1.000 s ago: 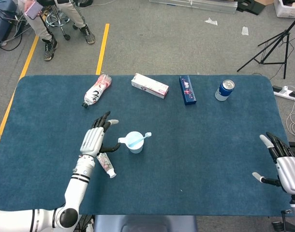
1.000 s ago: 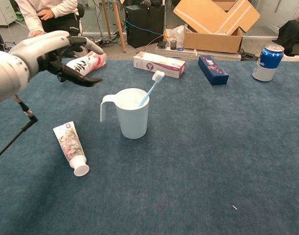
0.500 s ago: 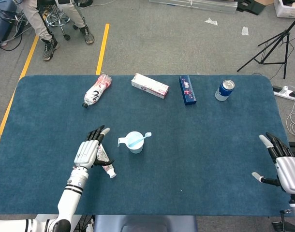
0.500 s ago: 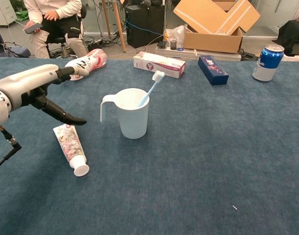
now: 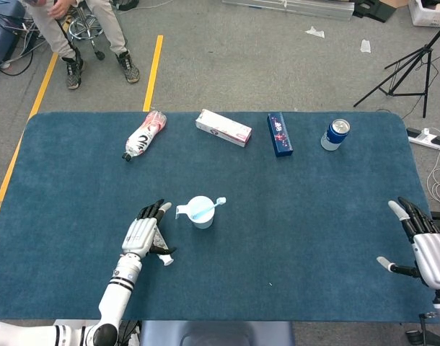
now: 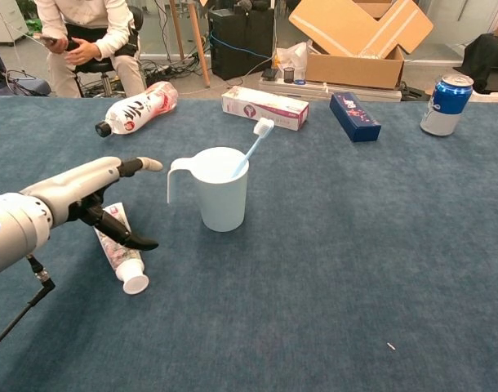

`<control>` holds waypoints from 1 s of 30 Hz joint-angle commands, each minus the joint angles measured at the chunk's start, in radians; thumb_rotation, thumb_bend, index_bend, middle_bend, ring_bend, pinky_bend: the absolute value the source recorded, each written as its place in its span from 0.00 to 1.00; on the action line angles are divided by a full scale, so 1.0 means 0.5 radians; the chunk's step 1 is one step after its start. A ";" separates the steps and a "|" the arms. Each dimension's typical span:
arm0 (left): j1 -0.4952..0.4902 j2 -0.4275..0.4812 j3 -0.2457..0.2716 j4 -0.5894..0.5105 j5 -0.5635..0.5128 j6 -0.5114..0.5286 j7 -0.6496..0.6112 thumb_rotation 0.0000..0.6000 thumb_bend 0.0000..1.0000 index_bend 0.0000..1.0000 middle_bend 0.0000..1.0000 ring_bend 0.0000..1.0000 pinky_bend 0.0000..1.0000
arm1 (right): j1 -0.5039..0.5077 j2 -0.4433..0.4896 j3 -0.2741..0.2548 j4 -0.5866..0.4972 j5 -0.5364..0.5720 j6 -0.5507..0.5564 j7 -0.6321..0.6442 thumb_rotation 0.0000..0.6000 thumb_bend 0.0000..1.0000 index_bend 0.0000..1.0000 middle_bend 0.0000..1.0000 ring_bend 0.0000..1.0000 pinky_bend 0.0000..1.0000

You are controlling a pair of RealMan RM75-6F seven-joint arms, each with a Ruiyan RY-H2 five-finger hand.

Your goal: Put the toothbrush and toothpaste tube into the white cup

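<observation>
printing on boxes and bottle, none legible

Toothbrush point(image 6: 251, 147) stands in white cup point(image 6: 223, 202); toothpaste tube point(image 6: 122, 251) lies beside it.

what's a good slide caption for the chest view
Left hand open over the toothpaste tube beside the white cup, toothbrush already standing in it.

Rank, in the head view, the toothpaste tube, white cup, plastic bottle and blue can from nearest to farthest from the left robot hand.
1. Toothpaste tube, under the left robot hand.
2. White cup, just to its right.
3. Plastic bottle, far edge, left.
4. Blue can, far right.
</observation>
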 commanded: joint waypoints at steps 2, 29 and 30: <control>0.000 -0.035 -0.002 0.043 -0.022 -0.019 0.008 1.00 0.04 0.00 0.00 0.00 0.00 | -0.003 0.004 0.000 0.000 -0.003 0.005 0.008 1.00 0.00 0.00 0.00 0.00 0.15; 0.045 -0.029 0.097 0.103 -0.044 -0.020 0.212 1.00 0.04 0.00 0.00 0.00 0.00 | -0.007 0.005 -0.001 0.002 -0.011 0.015 0.010 1.00 0.00 0.00 0.00 0.00 0.15; 0.049 -0.024 0.099 0.103 -0.042 -0.017 0.216 1.00 0.04 0.00 0.00 0.00 0.00 | -0.007 0.004 -0.002 0.003 -0.011 0.014 0.010 1.00 0.00 0.00 0.00 0.00 0.15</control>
